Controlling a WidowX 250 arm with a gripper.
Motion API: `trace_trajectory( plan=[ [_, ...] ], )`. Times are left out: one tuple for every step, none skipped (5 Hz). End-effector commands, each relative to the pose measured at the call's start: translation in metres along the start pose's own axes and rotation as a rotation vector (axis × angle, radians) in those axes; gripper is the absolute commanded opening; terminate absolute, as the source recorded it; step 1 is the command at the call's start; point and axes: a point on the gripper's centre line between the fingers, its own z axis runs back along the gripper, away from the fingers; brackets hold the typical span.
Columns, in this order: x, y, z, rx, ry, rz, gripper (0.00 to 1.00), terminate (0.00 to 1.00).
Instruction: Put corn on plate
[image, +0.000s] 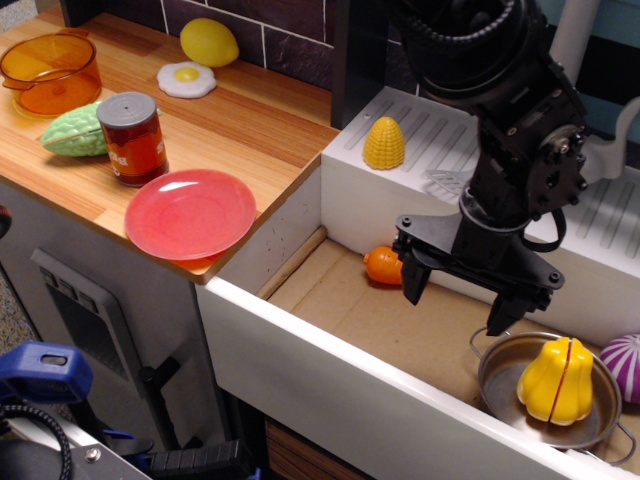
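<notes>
The corn (384, 143) is a small yellow bumpy dome standing upright on the white ledge behind the sink. The red-pink plate (190, 213) lies on the wooden counter at its front right corner, with nothing on it. My gripper (460, 301) hangs open over the sink basin, below and to the right of the corn, its two black fingers spread wide and holding nothing. It is far to the right of the plate.
An orange toy (382, 266) lies in the basin by the left finger. A steel pan (548, 394) holds a ribbed yellow squash (556, 379); a purple toy (626, 367) sits beside it. On the counter: red can (134, 138), green vegetable (76, 131), orange pot (50, 70), fried egg (186, 79), lemon (209, 42).
</notes>
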Motion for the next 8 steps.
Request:
trace_trajectory(
  plan=[
    [0.0, 0.0, 0.0, 0.0, 0.0, 0.0, 1.0, 0.0],
    [0.017, 0.031, 0.014, 0.031, -0.035, -0.076, 1.0, 0.0],
    [0.042, 0.065, 0.032, 0.052, -0.054, -0.158, 1.0, 0.0],
    [0.074, 0.096, 0.048, 0.071, -0.089, -0.194, 1.0, 0.0],
    [0.1, 0.116, 0.038, 0.055, -0.128, -0.189, 1.0, 0.0],
    [0.118, 0.113, 0.033, 0.028, -0.143, -0.169, 1.0, 0.0],
    [0.124, 0.111, 0.028, 0.003, -0.149, -0.14, 1.0, 0.0],
    [0.13, 0.114, 0.019, -0.022, -0.178, -0.125, 1.0, 0.0]
  ],
)
